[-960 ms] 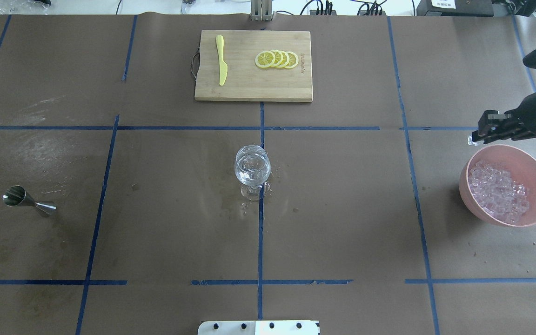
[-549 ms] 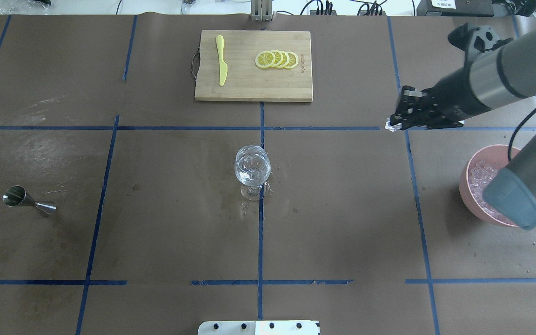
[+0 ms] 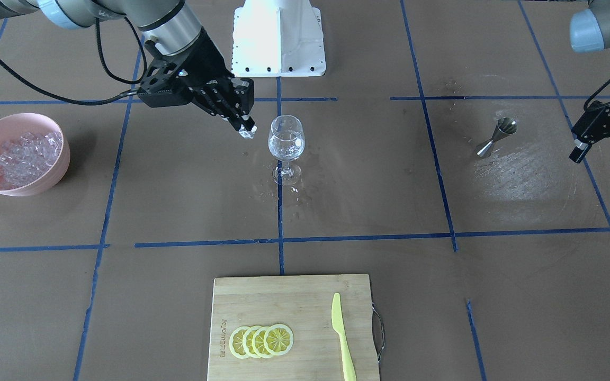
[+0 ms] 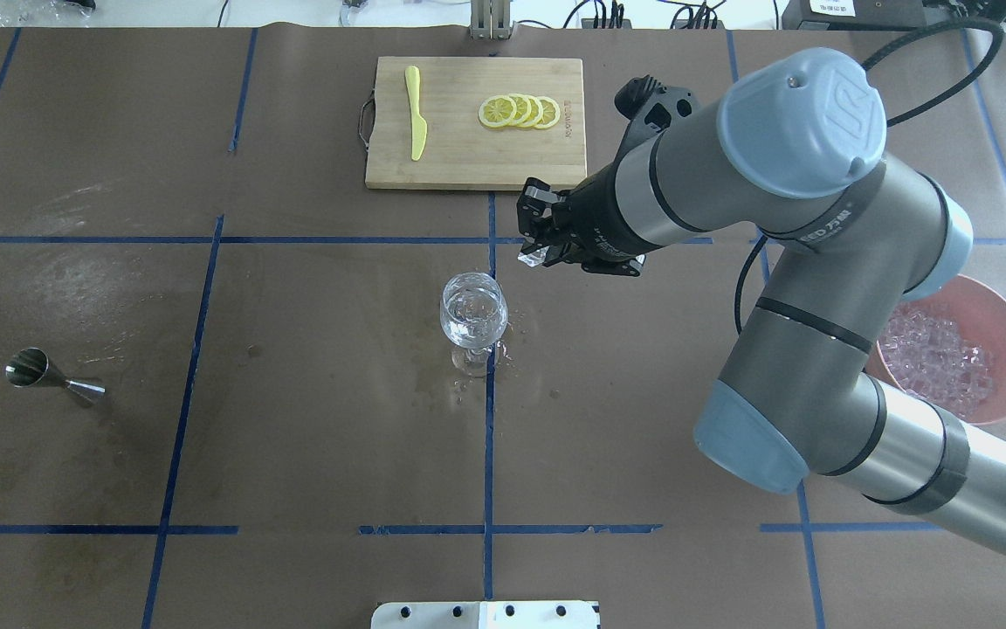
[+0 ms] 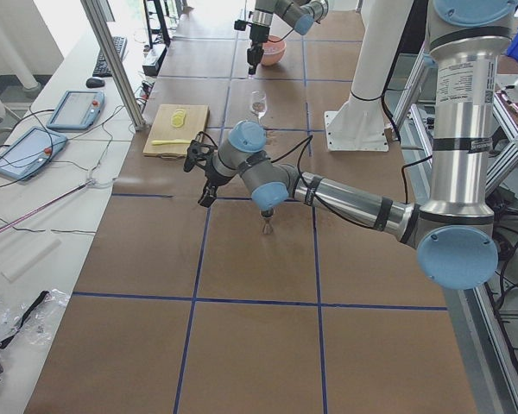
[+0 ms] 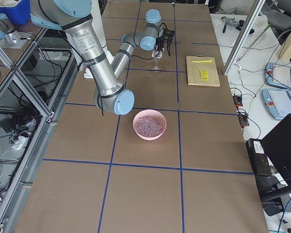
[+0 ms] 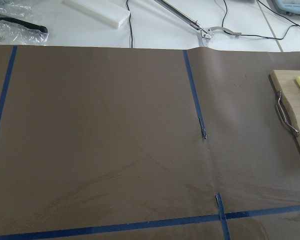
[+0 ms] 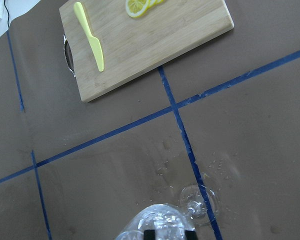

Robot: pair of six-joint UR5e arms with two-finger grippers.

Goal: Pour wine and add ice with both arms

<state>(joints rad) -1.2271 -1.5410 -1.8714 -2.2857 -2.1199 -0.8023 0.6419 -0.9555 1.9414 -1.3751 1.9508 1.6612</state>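
Right gripper (image 3: 244, 128): clamped on one ice cube (image 3: 248, 134), beside the glass (image 3: 286, 132) of wine (image 3: 285, 150) at mid-table; best centred over the mouth and released low to avoid splashing. Left gripper (image 3: 601, 151): jaws apart, empty, by the table's left edge. Other ice (image 3: 21, 156): heaped in the bowl (image 3: 45, 182), right edge.

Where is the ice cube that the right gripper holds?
In the overhead view, the ice cube is pinched in the right gripper, in the air just right of the wine glass and nearer than the cutting board.
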